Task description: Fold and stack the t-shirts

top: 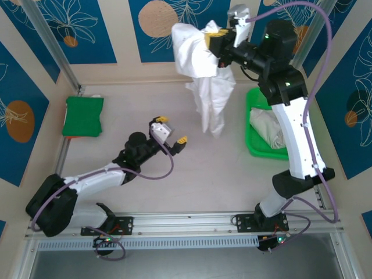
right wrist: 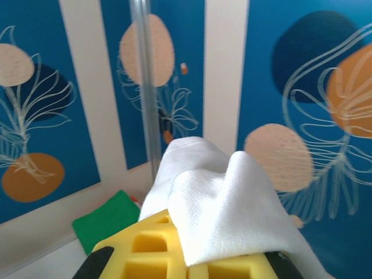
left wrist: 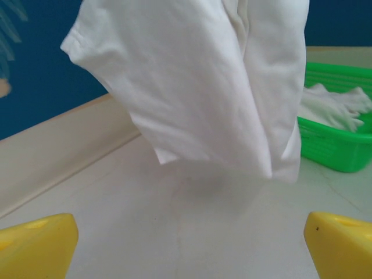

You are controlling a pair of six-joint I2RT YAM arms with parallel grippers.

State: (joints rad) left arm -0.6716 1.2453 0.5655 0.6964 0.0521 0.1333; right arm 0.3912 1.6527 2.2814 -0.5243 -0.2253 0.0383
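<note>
Folding work is well under way: the right gripper (top: 215, 39) is holding one white t-shirt (top: 209, 87) high above the far side of the table (top: 221, 180). Its yellow fingers are clamped on a bunched fold of the cloth, as the right wrist view is making plain. The garment is hanging in a loose, crumpled column, its lower edge dangling just above the tabletop, neither spread nor folded. The left gripper (top: 171, 131) is hovering low near the table's middle, fingers spread wide and holding nothing, facing the hanging hem. A second t-shirt (top: 266, 129) is lying rumpled in the green tray (top: 254, 99) at the right. A stack of folded t-shirts, a green one on top, is sitting at the far left, well apart from both arms. Neither loose shirt is folded yet, so part of the job appears to be ahead. The lifted shirt is needing to be laid flat and folded. The one in the tray is needing to be fetched, folded and stacked on top.
</note>
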